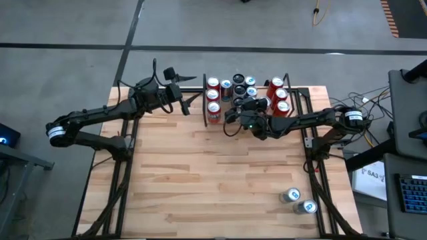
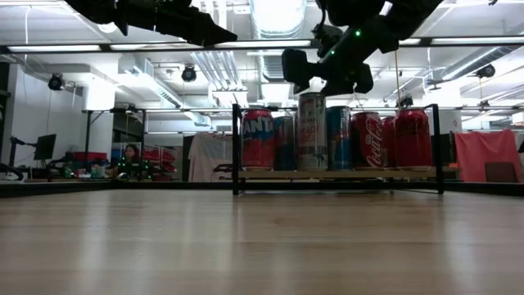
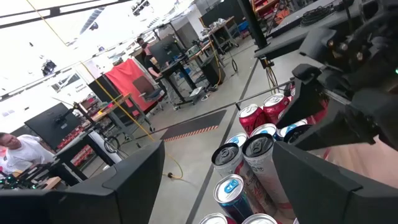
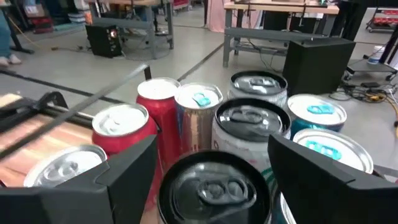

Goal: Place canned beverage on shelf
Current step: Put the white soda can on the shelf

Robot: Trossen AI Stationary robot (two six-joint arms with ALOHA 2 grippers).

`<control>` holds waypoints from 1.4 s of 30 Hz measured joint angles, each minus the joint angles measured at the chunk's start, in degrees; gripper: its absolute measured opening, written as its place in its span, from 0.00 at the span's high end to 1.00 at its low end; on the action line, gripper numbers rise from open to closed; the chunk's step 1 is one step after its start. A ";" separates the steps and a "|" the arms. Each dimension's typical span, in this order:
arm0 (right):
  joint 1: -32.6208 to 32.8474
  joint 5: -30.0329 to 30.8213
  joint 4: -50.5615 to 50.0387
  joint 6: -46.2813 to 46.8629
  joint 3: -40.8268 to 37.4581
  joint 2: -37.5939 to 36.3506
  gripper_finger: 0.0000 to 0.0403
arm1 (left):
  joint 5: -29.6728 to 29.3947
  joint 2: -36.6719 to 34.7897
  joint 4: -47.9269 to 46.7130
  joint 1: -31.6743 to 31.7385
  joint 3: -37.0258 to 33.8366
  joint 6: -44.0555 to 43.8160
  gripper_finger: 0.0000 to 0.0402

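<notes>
Right tool (image 1: 235, 115) hovers open right above the tall silver black-topped can (image 2: 312, 131) on the crowded small light-wood shelf (image 2: 336, 174), so lifting off crooked could topple neighbouring cans.

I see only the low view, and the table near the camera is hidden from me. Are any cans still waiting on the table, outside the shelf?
Observer: Yes. The high view shows two cans near the table's front right corner, far from the shelf.
Operator: Does the right end effector hold a can?
Observer: No. The right end effector is open, with its fingers on either side of a dark-lidded can on the shelf.
Operator: And the left one?
Observer: The left end effector is open and empty, beside the shelf's left end.
</notes>
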 joint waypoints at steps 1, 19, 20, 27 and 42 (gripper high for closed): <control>0.00 -0.07 0.27 -0.43 0.00 -0.30 0.27 | 0.00 0.01 0.00 0.00 0.00 -0.01 0.30; 1.46 -6.40 0.60 -4.93 0.00 -8.92 0.32 | 0.02 0.00 -0.02 -0.01 0.00 -0.01 0.30; 1.46 -8.28 0.52 -4.96 0.00 -9.60 0.32 | 0.02 0.02 0.00 0.00 0.00 0.01 0.30; 1.46 -21.93 -0.35 -5.54 0.00 -11.58 0.46 | 0.04 0.01 0.00 0.00 0.00 0.00 0.30; -0.65 -28.30 -38.65 3.60 15.09 -9.61 0.96 | 0.04 0.01 0.02 0.00 0.00 0.25 0.30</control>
